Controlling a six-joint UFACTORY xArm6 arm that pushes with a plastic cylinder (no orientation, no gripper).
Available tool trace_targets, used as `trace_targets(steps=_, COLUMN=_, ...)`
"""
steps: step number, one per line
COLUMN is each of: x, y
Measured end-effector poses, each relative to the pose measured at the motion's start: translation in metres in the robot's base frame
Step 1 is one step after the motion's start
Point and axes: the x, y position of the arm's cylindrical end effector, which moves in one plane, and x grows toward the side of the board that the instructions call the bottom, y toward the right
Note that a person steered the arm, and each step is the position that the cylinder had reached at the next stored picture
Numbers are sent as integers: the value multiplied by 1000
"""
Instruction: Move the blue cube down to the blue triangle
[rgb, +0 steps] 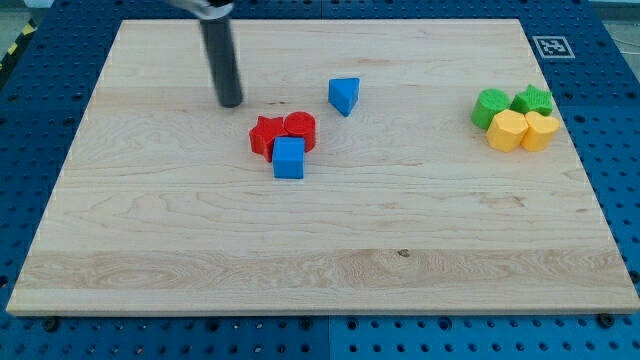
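The blue cube (288, 158) sits near the board's middle, touching a red star (265, 135) and a red cylinder (299, 129) just above it. The blue triangle (343, 95) lies up and to the right of the cube, apart from it. My tip (231, 103) rests on the board up and to the left of the red star, a short gap away from it and touching no block.
A cluster of two green blocks (490, 107) (533, 100) and two yellow blocks (506, 130) (540, 130) sits at the view's right. The wooden board (320, 260) lies on a blue perforated table. A fiducial marker (552, 45) is at the board's top right corner.
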Motion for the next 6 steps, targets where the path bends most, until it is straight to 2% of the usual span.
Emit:
trace_targets(steps=1, x=42, y=-22)
trace_targets(steps=2, x=85, y=-8)
trace_targets(steps=3, x=95, y=30)
trace_targets(steps=6, x=96, y=89)
